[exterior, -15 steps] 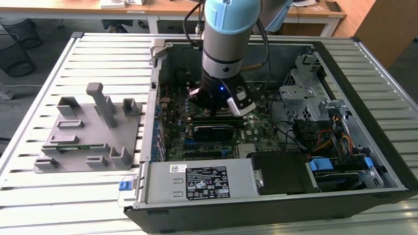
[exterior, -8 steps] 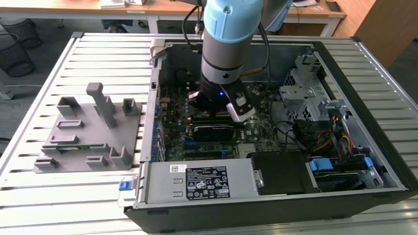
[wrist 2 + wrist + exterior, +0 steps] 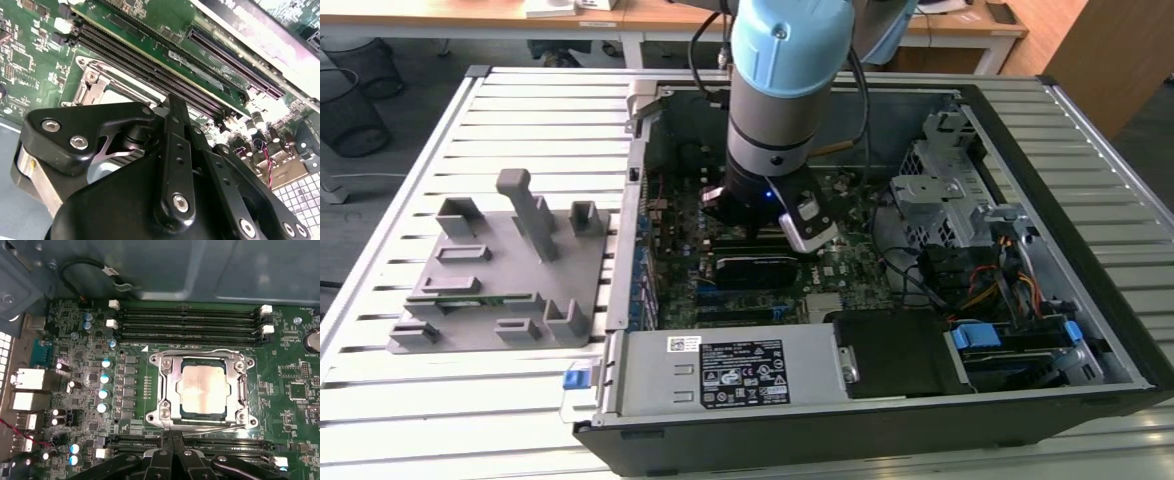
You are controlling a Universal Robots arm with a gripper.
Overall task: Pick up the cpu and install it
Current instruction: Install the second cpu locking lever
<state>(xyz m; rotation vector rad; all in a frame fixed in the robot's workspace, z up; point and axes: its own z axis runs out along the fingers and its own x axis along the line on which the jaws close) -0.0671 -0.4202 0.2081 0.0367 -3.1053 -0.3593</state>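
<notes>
Inside the open computer case (image 3: 1067,330), the cpu (image 3: 202,389) sits in its socket (image 3: 165,412); the gripper (image 3: 172,460) hovers just beside it, fingers shut and empty, and the chip looks best left level and flush.

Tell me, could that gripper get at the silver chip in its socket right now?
Probably yes. The cpu lies bare in the open metal socket frame, nothing covers it, and the gripper hangs close beside it inside the case.

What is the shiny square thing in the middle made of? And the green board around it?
The cpu looks like metal on top: silvery, smooth, with a soft glare, and a thin darker rim. The frame around it also looks like bright bare metal, with screws at its corners. The green board looks like hard, glossy circuit board, probably a plastic-like laminate, covered in tiny parts.
</notes>
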